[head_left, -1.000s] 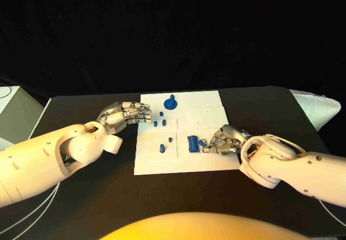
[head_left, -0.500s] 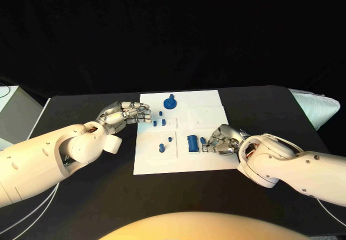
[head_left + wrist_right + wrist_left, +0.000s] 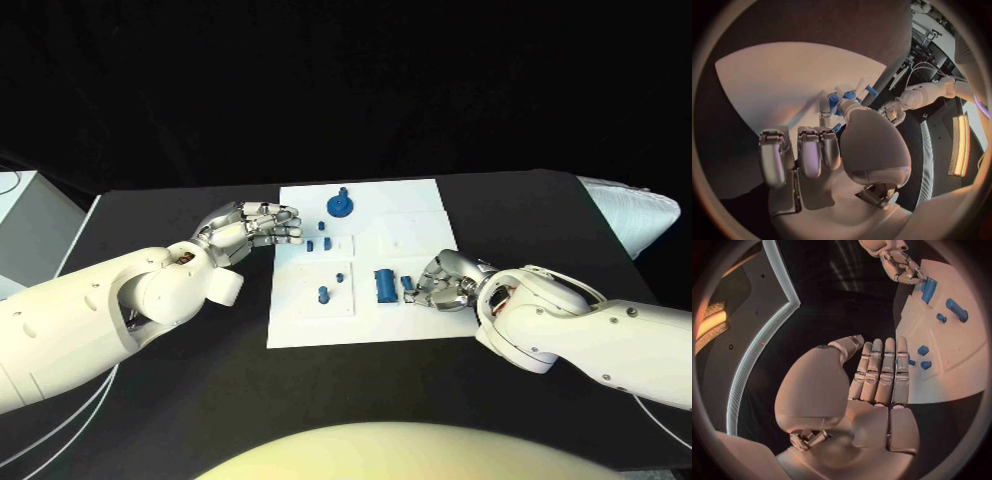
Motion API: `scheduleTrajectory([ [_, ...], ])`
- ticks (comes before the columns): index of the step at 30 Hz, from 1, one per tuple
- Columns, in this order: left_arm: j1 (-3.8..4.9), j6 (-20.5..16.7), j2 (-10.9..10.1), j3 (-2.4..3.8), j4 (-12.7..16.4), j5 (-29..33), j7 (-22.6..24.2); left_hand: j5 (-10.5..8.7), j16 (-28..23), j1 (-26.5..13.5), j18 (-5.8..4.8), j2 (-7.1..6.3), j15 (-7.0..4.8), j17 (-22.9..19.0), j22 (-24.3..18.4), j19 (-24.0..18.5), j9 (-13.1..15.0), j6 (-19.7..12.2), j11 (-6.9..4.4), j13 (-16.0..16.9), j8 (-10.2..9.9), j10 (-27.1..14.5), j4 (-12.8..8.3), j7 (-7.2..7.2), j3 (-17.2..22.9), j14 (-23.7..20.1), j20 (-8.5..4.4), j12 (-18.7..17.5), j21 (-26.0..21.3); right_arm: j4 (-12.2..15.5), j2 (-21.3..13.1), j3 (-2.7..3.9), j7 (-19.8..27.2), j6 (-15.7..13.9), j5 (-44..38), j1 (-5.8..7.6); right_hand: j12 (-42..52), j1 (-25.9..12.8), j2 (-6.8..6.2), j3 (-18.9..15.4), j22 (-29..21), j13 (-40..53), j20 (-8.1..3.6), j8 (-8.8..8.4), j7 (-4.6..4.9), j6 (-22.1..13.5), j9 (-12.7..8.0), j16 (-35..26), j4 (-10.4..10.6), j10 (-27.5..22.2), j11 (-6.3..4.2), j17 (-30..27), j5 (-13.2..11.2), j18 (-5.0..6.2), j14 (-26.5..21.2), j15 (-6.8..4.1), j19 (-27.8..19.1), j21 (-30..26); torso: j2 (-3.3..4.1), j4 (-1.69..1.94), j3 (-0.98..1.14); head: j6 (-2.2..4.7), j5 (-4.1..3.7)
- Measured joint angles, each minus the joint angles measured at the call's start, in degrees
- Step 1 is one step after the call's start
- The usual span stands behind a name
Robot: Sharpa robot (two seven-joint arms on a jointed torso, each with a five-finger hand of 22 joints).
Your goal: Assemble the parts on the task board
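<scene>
The white task board (image 3: 361, 320) lies mid-table. On it are a round blue part (image 3: 340, 207) at the far end, several small blue parts (image 3: 320, 240) near the left edge, and a long blue block (image 3: 385, 286). My right hand (image 3: 444, 280) hovers over the board just right of the block, fingers curled, and pinches a small blue part (image 3: 408, 281) between thumb and fingertip; in the right wrist view that part (image 3: 848, 95) sits at the thumb's tip. My left hand (image 3: 257, 225) hovers at the board's left edge and holds nothing, its fingers (image 3: 882, 370) stretched out side by side.
A white padded object (image 3: 635, 215) sits at the table's right edge, and a pale box (image 3: 22, 215) stands off the table's left side. The black table (image 3: 188, 400) has bare room in front of the board and to both sides.
My right hand has crept slightly left toward the long block, and the small blue part at its fingertips has shifted with it. The left hand has stayed still.
</scene>
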Motion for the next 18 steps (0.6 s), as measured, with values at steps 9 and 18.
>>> scheduleTrajectory([
  [9, 0.00, 0.0, 0.0, -0.01, 0.0, 0.0, 0.0, 0.00, 0.0, 0.0, 0.00, 0.00, 0.00, 0.0, 0.0, 0.0, 0.0, 0.0, 0.00, 0.0, 0.0, 0.0, 0.0, 0.00, 0.0, 0.0, 0.00, 0.0, 0.0, -0.2, 0.2, 0.02, -0.8, 0.8, -0.1, 0.02, 0.0, -2.8, -0.38, 0.3, 0.0, 0.0, 0.00, -0.17, 0.10, -0.1, -0.3, 0.0, 0.1, 0.0, 0.00, 0.0, -0.8, 0.00, 0.0, 0.00, 0.0, 0.0, 0.00, 0.02, 0.03, 0.03, -0.08],
  [18, 0.00, 0.0, 0.0, -0.01, -0.1, 0.0, -0.1, 0.00, 0.0, 0.0, 0.01, 0.00, 0.00, 0.0, 0.0, 0.0, 0.0, 0.0, 0.00, 0.0, 0.0, 0.0, 0.0, 0.00, 0.0, 0.0, 0.00, 0.0, 0.0, -0.4, 0.3, -0.04, -0.8, 0.6, 0.2, -0.03, 0.0, -9.0, -1.70, -2.3, 0.0, 0.0, 0.00, -0.17, 0.31, -0.3, -0.7, 0.0, 0.2, 0.0, 0.00, 0.0, -6.9, 0.00, 0.0, 0.00, 0.0, -0.7, 0.04, 0.01, 0.04, 0.10, -0.05],
])
